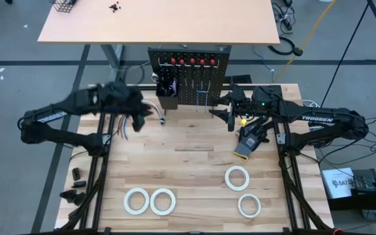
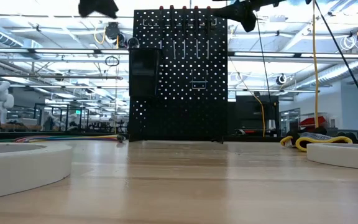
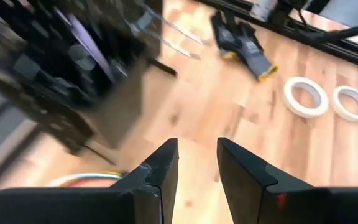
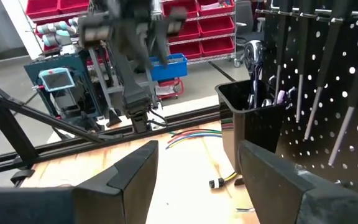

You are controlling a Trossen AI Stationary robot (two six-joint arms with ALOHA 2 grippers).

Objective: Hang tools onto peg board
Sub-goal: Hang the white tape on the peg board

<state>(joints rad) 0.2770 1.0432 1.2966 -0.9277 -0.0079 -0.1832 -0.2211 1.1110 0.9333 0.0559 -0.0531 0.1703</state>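
From above, the upright black perforated metal peg board (image 1: 189, 81) stands at the table's far edge with red-handled screwdrivers (image 1: 187, 62) already hung along its top and a small black bin (image 1: 166, 91) on its left side. Four white tape rolls (image 1: 237, 177) lie flat on the light wooden tabletop (image 1: 188, 163), two near the front left, two front right. A black-and-yellow glove-like object (image 1: 250, 140) lies by the right arm.

The table-level view shows the peg board (image 2: 180, 74) face-on, both arms high above it, a tape roll (image 2: 17, 165) close in front.

The left wrist view shows the left gripper (image 3: 197, 163) partly parted, nothing between its fingers, above bare wood beside the bin.

The right wrist view shows the right gripper (image 4: 197, 168) partly open and empty, facing the bin (image 4: 257, 118).

The rolls look light, fairly stiff and smooth (likely to slide if nudged flat); pinching across one wall of the ring, one finger inside the hole, seems the surest hold.
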